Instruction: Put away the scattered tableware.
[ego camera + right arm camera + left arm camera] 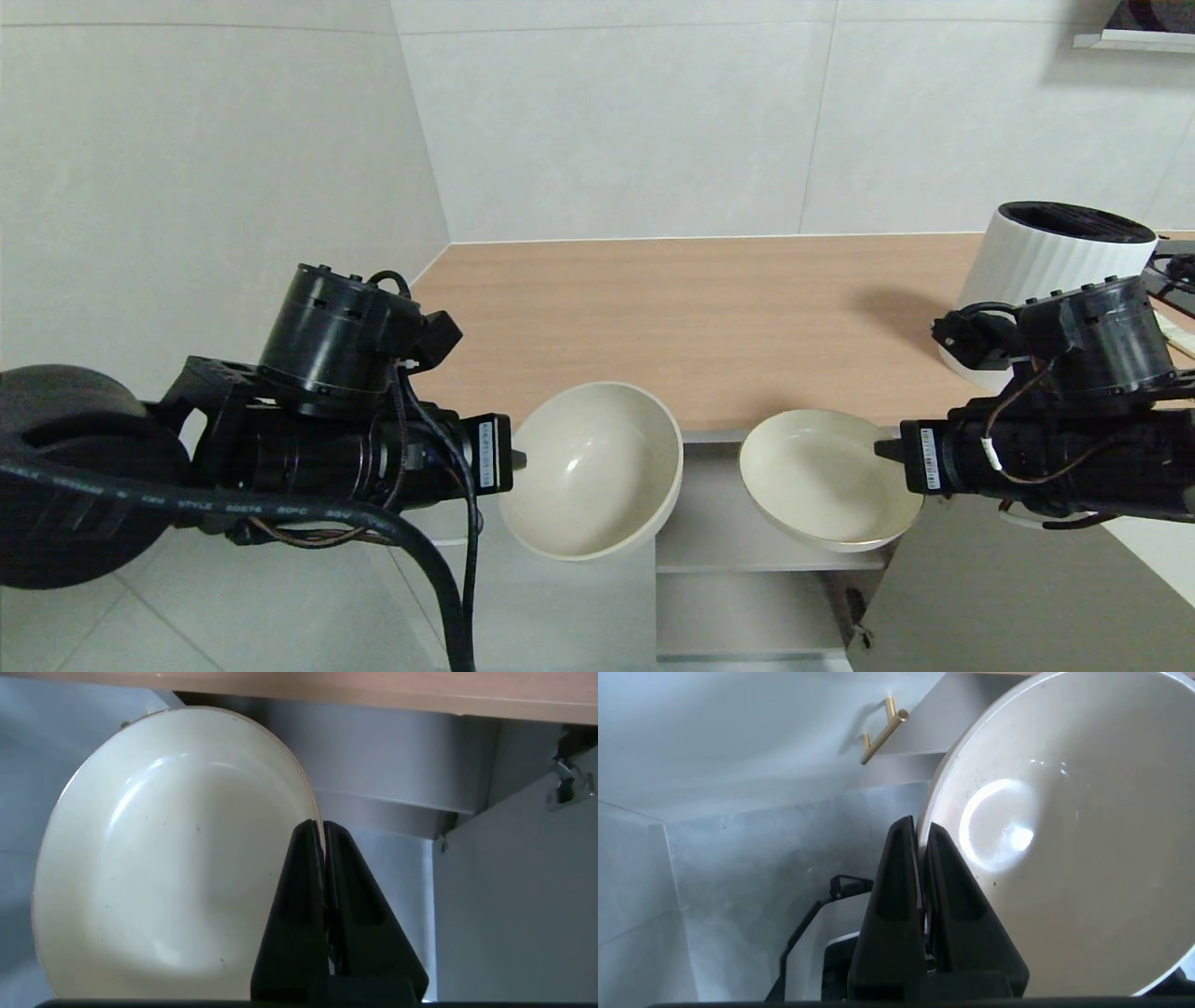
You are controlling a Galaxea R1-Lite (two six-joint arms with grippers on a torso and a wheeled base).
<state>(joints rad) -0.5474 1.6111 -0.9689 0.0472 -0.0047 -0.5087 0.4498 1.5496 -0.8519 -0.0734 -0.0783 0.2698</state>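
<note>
1. Left gripper [518,459] clenched on the rim of the deep bowl [593,471]. Bowl at its 3 o'clock, tilted, off the counter.
2. Open cabinet shelf [709,537] at 6 o'clock of both bowls: likely destination.
3. Right gripper [885,449] pinches the shallow bowl [822,481] by its rim, at its 3 o'clock.

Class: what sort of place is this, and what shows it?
Probably a kitchen: wooden countertop, tiled walls, open cabinet shelves below, plus a deep bowl and a shallow bowl.
</note>
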